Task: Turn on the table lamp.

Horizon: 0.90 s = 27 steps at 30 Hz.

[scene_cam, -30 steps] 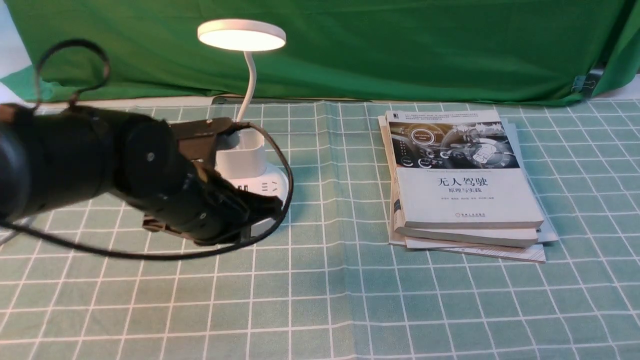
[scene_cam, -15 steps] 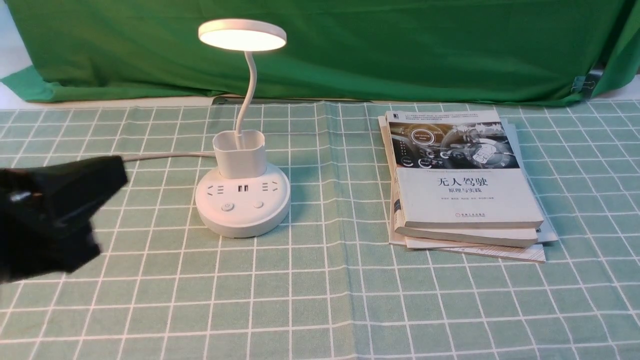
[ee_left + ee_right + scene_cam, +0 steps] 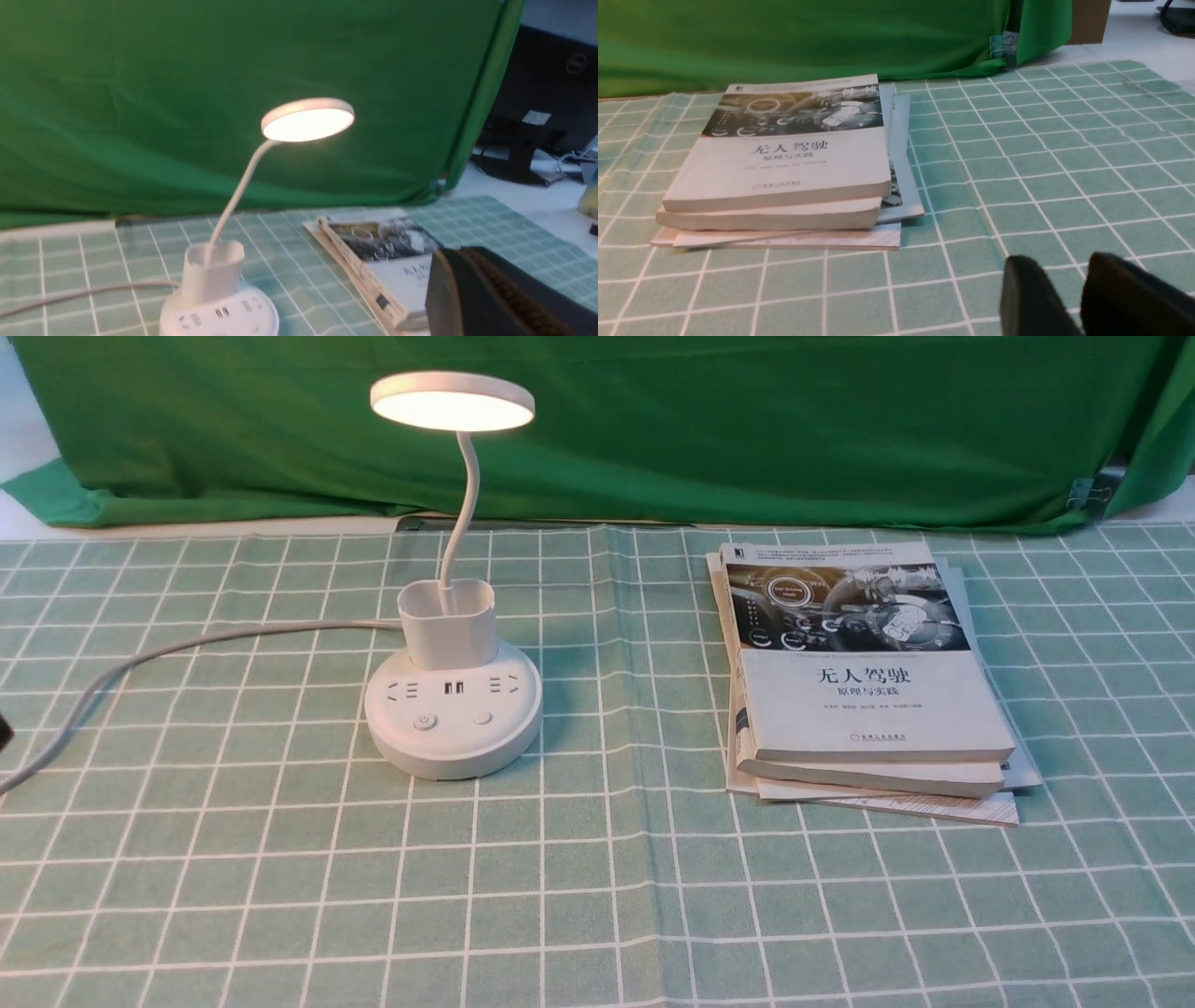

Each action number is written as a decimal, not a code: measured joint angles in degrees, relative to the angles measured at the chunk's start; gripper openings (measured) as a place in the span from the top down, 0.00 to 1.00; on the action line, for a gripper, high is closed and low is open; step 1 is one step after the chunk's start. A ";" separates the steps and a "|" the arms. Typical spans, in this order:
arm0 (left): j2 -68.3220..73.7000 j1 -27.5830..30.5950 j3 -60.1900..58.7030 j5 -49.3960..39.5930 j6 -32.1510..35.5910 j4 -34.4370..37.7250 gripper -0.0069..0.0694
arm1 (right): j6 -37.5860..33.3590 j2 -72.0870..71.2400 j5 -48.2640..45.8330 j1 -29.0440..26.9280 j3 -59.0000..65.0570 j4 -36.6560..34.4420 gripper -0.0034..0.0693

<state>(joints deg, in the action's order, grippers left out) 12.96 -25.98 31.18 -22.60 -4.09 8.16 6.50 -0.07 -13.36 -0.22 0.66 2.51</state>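
- My left gripper (image 3: pixel 462 254) is hovering with its fingers pressed together, and I am seeing nothing caught between them.
- My right gripper (image 3: pixel 1059 273) is keeping its two fingers a little apart, a narrow gap showing between them, and is holding nothing that I am seeing; the table cloth (image 3: pixel 971 289) is showing behind it.
- The table lamp (image 3: pixel 453 709) is standing upright toward the far edge of the table, on the left side, and its disc head (image 3: pixel 453 406) is glowing warm white on the underside.
- Its bendy neck (image 3: pixel 466 495) is rising out of the cup holder (image 3: pixel 450 635) and curving up to the head.
- On the near part of its base, two round buttons are lying side by side: the power button (image 3: pixel 425 721) on the left, the plain button (image 3: pixel 483 718) on the right.
- A grey cord (image 3: pixel 215 636) is running from the back of the lamp out past the left side of my front view.
- The stack of books (image 3: pixel 873 700) is lying toward the far edge of the table, on the right side, well apart from the lamp.
- A green curtain (image 3: pixel 653 429) is hanging along the far edge, and a clip (image 3: pixel 1003 44) is gripping it near the far right corner.
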 joint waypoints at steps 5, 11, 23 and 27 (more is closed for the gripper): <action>-6.35 1.82 -7.93 2.24 0.00 -3.67 0.90 | 0.00 0.00 0.00 0.00 0.00 0.00 0.62; -12.81 17.05 -25.24 26.87 -0.32 -4.99 0.90 | 0.00 0.00 0.08 0.00 0.00 0.00 0.62; -13.11 24.70 -31.48 11.15 -2.48 -2.58 0.90 | 0.00 -0.07 0.04 0.00 0.00 0.00 0.62; -13.11 24.70 -31.55 8.01 2.62 0.32 0.90 | 0.00 -0.07 0.04 0.00 0.00 0.00 0.62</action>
<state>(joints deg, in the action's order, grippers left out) -0.15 -1.28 -0.37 -14.59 -1.47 8.48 6.50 -0.13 -13.32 -0.22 0.66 2.51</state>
